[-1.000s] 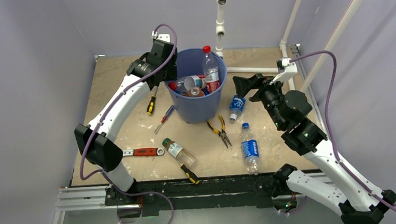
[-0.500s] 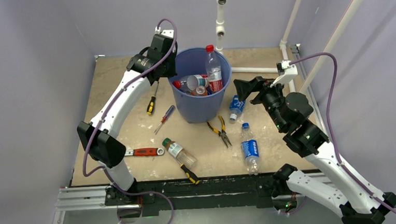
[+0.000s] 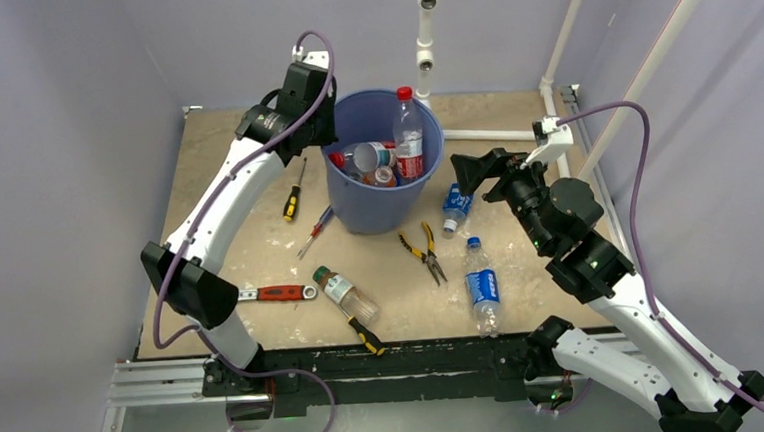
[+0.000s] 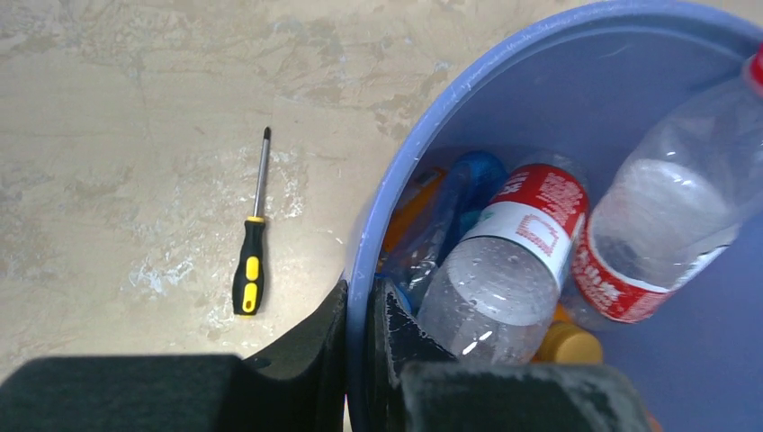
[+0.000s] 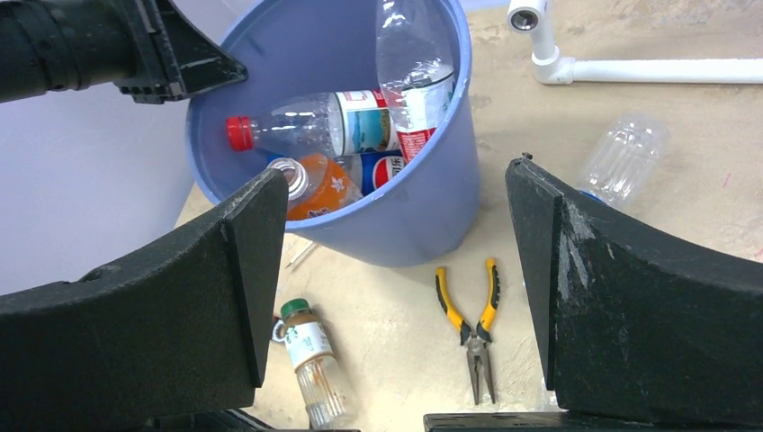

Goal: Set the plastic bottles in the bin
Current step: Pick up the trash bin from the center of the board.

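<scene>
Tabletop (image 3: 225, 165): beige, worn.
Bin (image 3: 378, 211): blue, far middle of tabletop; several bottles (image 5: 360, 117) inside, one standing against its right wall.
Left gripper (image 4: 360, 315): clenched on bin's left rim, one finger inside, one outside.
Right gripper (image 3: 460, 171): jaws wide, empty, just right of bin.
Blue-label bottle (image 3: 482, 288): lying near the near edge, right of centre.
Green-cap bottle (image 3: 344, 292): lying near the near edge, left of centre.
Small bottle (image 3: 455, 207): lying just right of bin.
Pliers (image 3: 421, 253): between bin and blue-label bottle.

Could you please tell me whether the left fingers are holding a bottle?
No, the left fingers are closed on the rim of the bin, one inside, one outside, no bottle between them.
</scene>
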Controlling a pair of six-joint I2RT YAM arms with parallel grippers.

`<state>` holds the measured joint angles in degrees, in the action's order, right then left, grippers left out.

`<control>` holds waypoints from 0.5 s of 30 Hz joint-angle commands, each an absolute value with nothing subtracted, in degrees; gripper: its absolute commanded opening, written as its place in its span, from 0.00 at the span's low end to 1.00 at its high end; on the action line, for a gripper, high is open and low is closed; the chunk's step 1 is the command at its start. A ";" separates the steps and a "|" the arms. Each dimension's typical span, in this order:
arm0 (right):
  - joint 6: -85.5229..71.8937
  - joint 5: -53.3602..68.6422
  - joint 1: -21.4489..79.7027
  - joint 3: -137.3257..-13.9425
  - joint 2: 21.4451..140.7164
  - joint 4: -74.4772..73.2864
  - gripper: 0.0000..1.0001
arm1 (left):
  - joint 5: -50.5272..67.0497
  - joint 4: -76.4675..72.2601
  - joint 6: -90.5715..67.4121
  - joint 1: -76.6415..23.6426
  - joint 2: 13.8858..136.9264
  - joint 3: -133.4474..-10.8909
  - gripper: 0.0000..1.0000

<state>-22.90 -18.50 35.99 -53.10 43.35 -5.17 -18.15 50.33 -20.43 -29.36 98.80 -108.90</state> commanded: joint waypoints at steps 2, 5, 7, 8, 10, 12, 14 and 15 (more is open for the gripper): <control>-22.23 -18.90 36.02 -53.02 42.63 -4.40 0.89 | -19.71 38.88 -23.76 -28.74 89.25 -107.35 0.00; -22.32 -18.95 35.99 -52.92 42.50 -4.58 0.89 | -19.33 37.25 -24.98 -28.74 88.21 -106.75 0.00; -22.32 -18.97 36.02 -52.83 42.34 -4.64 0.89 | -19.63 37.31 -25.05 -28.74 88.20 -107.22 0.00; -22.32 -19.04 36.08 -52.75 42.33 -4.68 0.89 | -19.68 37.46 -25.11 -28.74 88.24 -107.30 0.00; -22.32 -19.14 36.05 -52.60 42.14 -4.67 0.89 | -19.64 37.67 -25.27 -28.74 88.24 -107.34 0.00; -22.32 -19.23 36.06 -52.54 42.04 -4.70 0.89 | -19.47 37.78 -25.46 -28.74 88.24 -107.28 0.00; -22.32 -19.24 36.05 -52.54 42.05 -4.71 0.89 | -19.34 37.59 -25.73 -28.74 88.14 -107.28 0.00; -22.32 -19.24 36.09 -52.48 42.08 -4.78 0.89 | -19.38 37.28 -25.81 -28.74 87.91 -107.31 0.00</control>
